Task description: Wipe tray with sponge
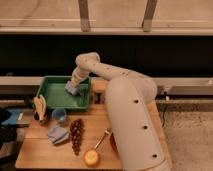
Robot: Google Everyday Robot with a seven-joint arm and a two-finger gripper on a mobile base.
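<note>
A green tray (52, 95) sits at the back left of the wooden table. A blue sponge (71, 89) is held above it, at its right half. My gripper (73, 85) reaches down from the white arm over the tray and holds the sponge, keeping it above the tray floor. The gripper's tips are hidden by the sponge and the wrist.
A banana (39, 106) lies left of the tray's front. A small blue cup (59, 116), a blue cloth (57, 134), a bunch of dark grapes (76, 135), an orange (91, 158) and a wooden spoon (101, 140) lie on the table (35, 150).
</note>
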